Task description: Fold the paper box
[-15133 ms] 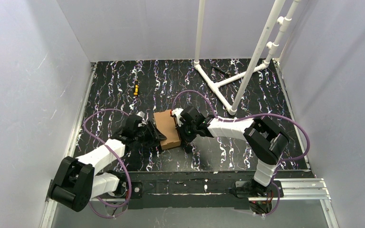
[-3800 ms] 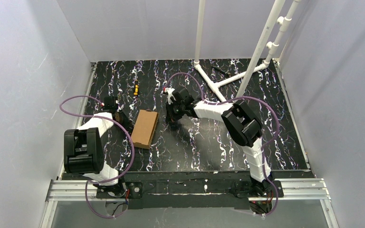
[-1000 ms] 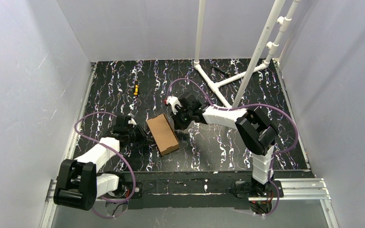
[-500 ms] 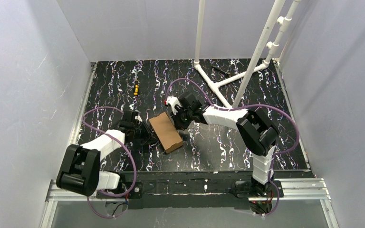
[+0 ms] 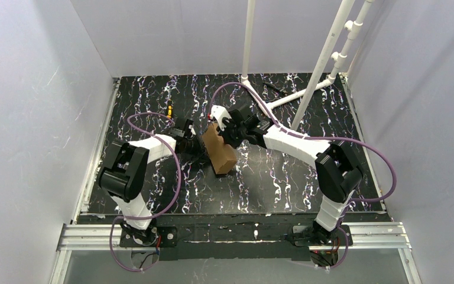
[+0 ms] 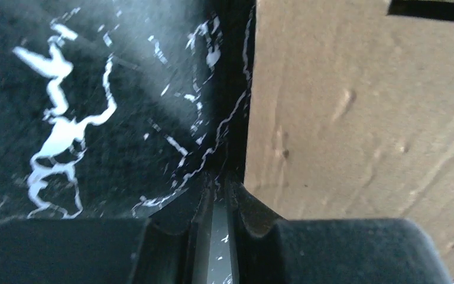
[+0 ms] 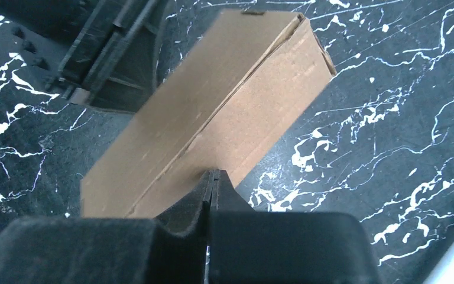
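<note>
The paper box [image 5: 220, 151] is a closed brown cardboard box, tilted up on a long edge at mid-table. My left gripper [image 5: 194, 142] is shut, its tips against the box's left side. In the left wrist view the left gripper [image 6: 219, 178] sits beside the box's flat face [image 6: 360, 106], holding nothing. My right gripper [image 5: 229, 132] is shut and presses on the box from the far right. In the right wrist view the right gripper's tips [image 7: 211, 173] touch the box's side [image 7: 213, 112], with the left gripper [image 7: 106, 53] beyond it.
A white pipe frame [image 5: 284, 100] stands on the table at the back right. A small orange object [image 5: 169, 110] lies at the back left, and a thin dark object [image 5: 273, 89] lies near the pipes. Grey walls close in the left, right and back.
The box has gone from lying flat to tipped up on its edge and has shifted right and farther back. My left gripper swung in toward it; both grippers now press on it.
</note>
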### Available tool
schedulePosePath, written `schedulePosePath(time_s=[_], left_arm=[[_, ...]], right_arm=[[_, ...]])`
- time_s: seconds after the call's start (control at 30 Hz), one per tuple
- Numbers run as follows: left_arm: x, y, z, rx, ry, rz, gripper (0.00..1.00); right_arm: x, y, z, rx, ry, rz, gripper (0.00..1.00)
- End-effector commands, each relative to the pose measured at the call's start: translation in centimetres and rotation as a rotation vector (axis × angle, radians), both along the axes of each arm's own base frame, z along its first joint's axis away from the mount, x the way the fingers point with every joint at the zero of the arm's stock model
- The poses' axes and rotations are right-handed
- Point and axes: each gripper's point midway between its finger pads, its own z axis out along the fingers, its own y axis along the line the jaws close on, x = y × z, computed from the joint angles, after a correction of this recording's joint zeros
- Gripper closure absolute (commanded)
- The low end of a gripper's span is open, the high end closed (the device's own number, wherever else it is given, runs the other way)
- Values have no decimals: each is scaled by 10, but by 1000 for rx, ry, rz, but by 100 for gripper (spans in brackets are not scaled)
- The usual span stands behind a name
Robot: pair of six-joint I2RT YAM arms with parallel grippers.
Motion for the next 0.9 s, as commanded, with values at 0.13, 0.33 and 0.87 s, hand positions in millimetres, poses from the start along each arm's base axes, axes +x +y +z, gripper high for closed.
schedulePosePath(time_s=[0.13,0.33,0.87], left_arm=[[30,-18,14,-58,-75,-25,86],[18,26,6,-6,-58,57,85],[-30,40,57,-182,-243,29,76]], right_arm=[[-47,38,-1,-15,75,170,99],[-50,48,-7,-31,106,187,99],[-55,-11,41,142,98,385,79]])
